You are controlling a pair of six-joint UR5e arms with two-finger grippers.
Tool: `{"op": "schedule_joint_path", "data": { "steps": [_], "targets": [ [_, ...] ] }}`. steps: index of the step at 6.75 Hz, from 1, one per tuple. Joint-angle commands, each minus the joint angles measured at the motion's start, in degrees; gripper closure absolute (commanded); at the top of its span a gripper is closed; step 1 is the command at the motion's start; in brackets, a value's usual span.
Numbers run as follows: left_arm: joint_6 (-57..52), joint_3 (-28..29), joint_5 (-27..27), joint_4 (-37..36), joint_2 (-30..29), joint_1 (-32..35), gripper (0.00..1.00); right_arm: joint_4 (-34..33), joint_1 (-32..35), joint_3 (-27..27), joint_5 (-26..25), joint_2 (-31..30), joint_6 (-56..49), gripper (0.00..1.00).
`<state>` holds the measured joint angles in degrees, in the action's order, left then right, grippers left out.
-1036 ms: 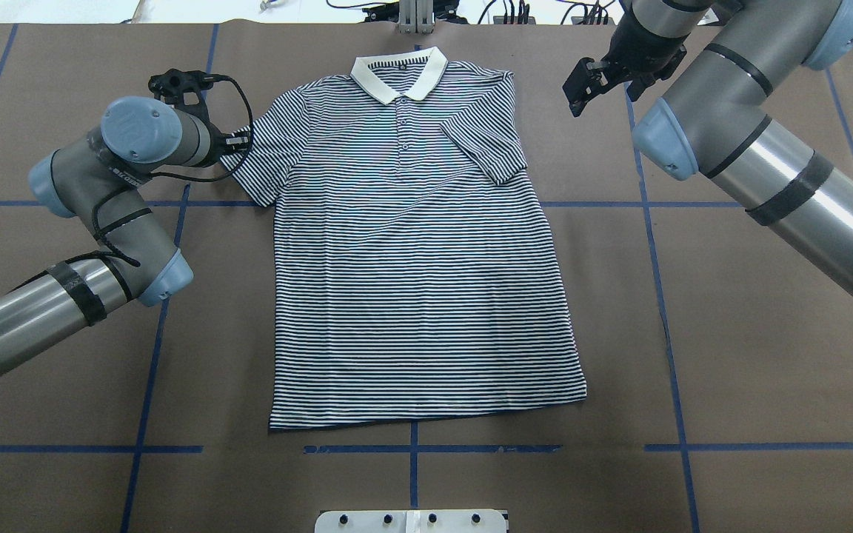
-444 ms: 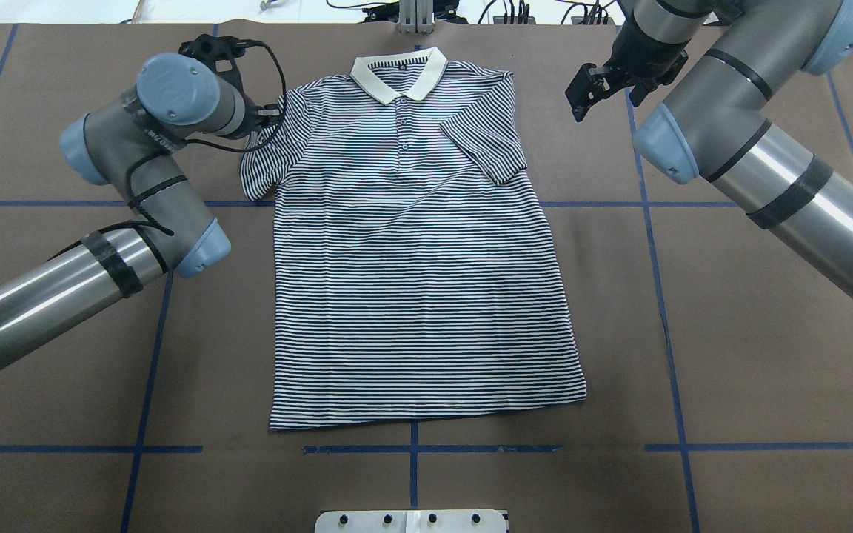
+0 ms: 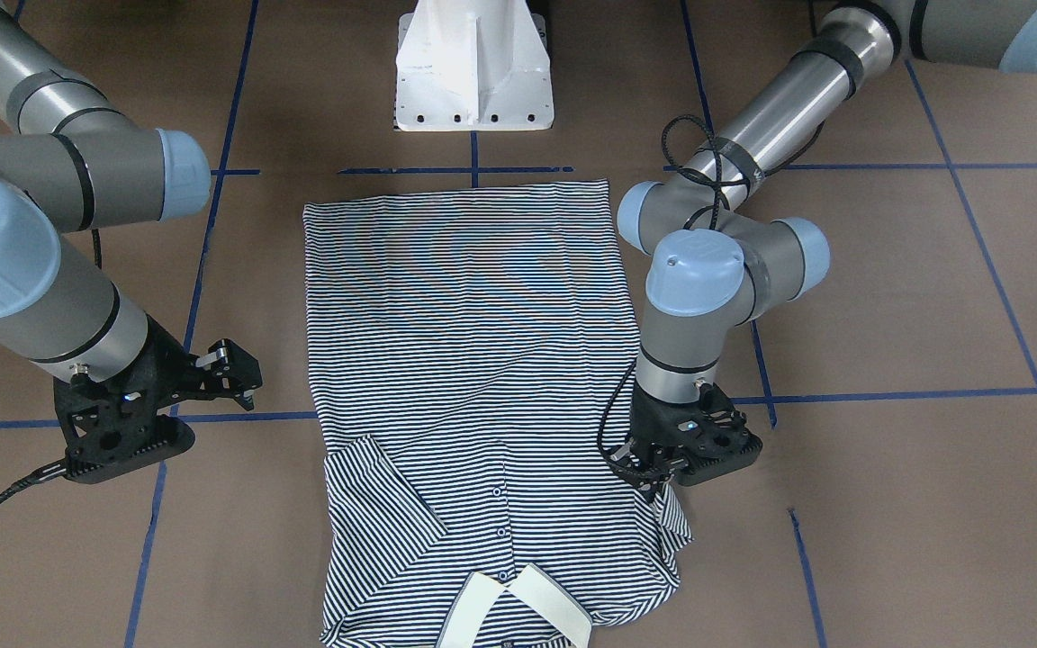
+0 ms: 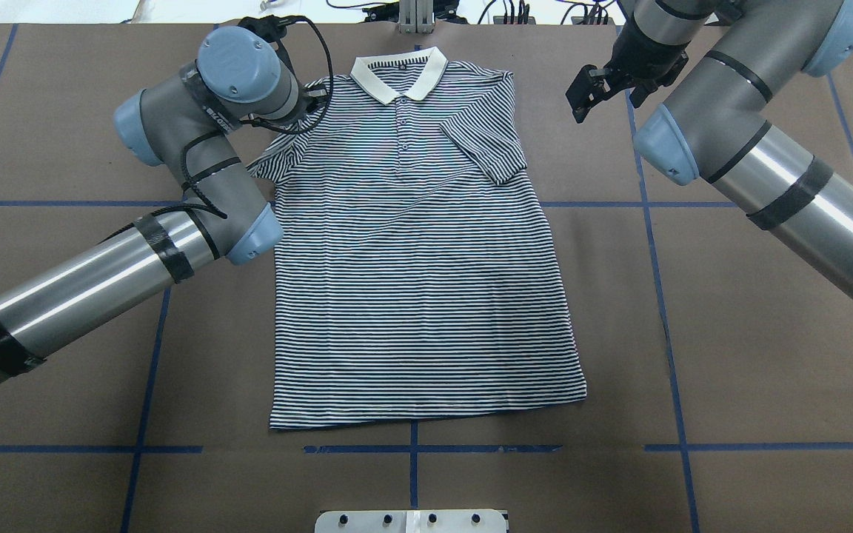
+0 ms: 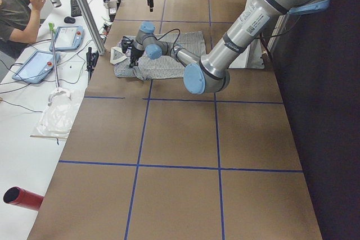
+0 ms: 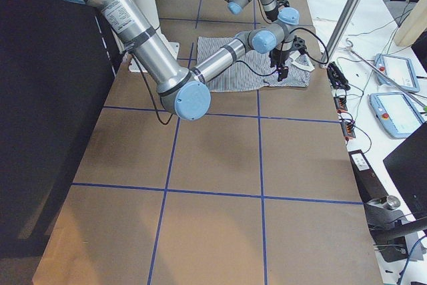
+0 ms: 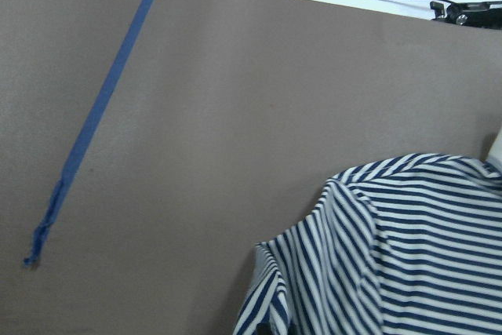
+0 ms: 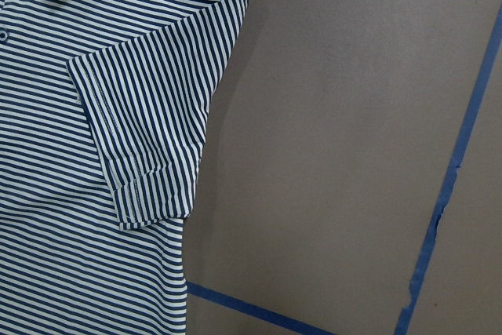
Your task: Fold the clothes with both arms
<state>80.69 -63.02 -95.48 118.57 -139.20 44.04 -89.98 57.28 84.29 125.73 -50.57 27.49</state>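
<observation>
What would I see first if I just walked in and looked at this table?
The striped polo shirt lying flat in the middle of the brown table, cream collar pointing away from the robot. Then the left claw pinching one sleeve, while the right claw hangs open beside the other, already folded sleeve.

Left end effector pinched, right spread.

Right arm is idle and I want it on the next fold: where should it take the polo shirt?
Probably the polo shirt's right shoulder corner, coming in from the table on its outer side, where the right gripper hovers. The sleeve there is folded inward, leaving a straight, flat edge to pinch.
</observation>
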Motion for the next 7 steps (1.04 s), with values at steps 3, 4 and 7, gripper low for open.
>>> {"op": "schedule_joint_path", "data": {
  "steps": [3,4,7],
  "targets": [
    [9.31,9.13,0.2,7.09,-5.91,-2.02,0.71,0.07,-0.06,0.09,0.04,0.04,0.02,0.0],
    [8.44,9.92,0.2,8.77,-6.0,-2.02,0.01,0.07,-0.15,0.09,-0.05,-0.14,0.02,0.0],
    [3.08,5.13,-7.46,8.37,-5.21,-1.76,0.0,-0.02,-0.76,0.96,-0.05,-1.36,0.63,0.0]
  ]
}}
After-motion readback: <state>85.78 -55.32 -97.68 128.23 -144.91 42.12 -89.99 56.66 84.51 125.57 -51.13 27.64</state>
